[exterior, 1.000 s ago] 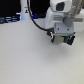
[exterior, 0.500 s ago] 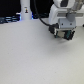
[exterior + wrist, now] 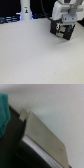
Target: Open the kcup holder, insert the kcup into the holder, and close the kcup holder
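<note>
In the exterior view my gripper (image 3: 63, 31) hangs low over the white table at the back right, a black block under the white wrist. A small blue-green spot shows at its tip. Blur hides whether that is the kcup and how the jaws stand. The wrist view shows white table and a grey flat panel with a black side beneath it (image 3: 46, 138), which looks like part of my gripper's finger, very close to the camera. A teal-green patch (image 3: 3, 114) sits at that picture's edge, and I cannot tell whether it is the kcup.
A white bottle-like post (image 3: 25, 10) stands at the back on the exterior view's left. A low dark strip (image 3: 8, 20) runs beside it along the back edge. White tabletop (image 3: 35, 57) spreads across the front.
The arm and gripper have moved away toward the back of the table, upward in the exterior view. The post has stayed where it was.
</note>
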